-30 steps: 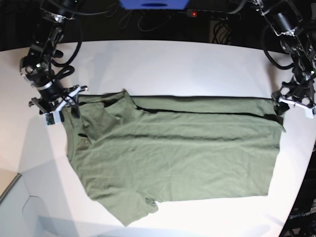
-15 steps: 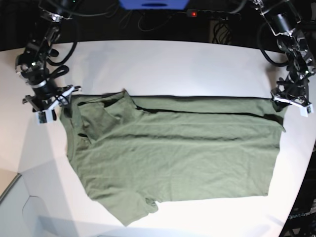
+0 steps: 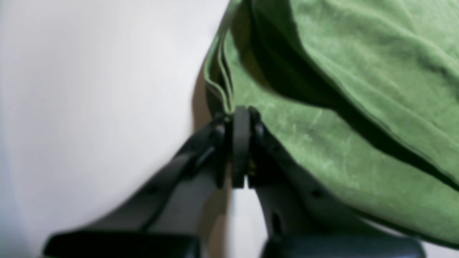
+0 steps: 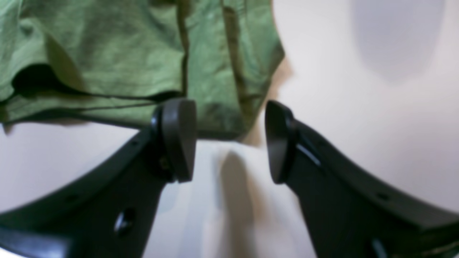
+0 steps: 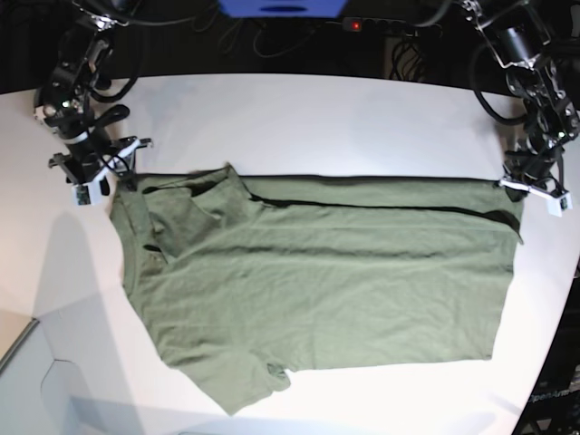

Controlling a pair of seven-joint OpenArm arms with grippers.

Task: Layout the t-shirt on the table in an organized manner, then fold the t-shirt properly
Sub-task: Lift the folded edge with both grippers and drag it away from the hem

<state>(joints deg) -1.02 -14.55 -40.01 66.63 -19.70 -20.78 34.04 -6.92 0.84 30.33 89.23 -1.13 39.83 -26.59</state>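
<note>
**A:** Base view is giving me the whole spread. The table (image 5: 299, 109) is carrying the t-shirt (image 5: 326, 272), which is lying mostly flat across the middle, long axis running left to right. The far edge is doubled over on itself in a long band, and I'm reading that as the reason both arms are working at the far corners.

**B:** Which end is the collar?

**A:** I'm judging the left end: a sleeve is flopping over the body there, and another sleeve is poking out at the near left. The straight hem is sitting at the right.

**B:** And the grippers?

**A:** My left gripper (image 3: 240, 118), at the scene's right, is pinching the far hem corner, pads closed tight on layered fabric, probably to keep that edge taut. My right gripper (image 4: 229, 139), at the far left, is hanging with its jaws wide apart, holding nothing, the cloth corner lying just beyond its fingertips (image 4: 179, 136).
</note>
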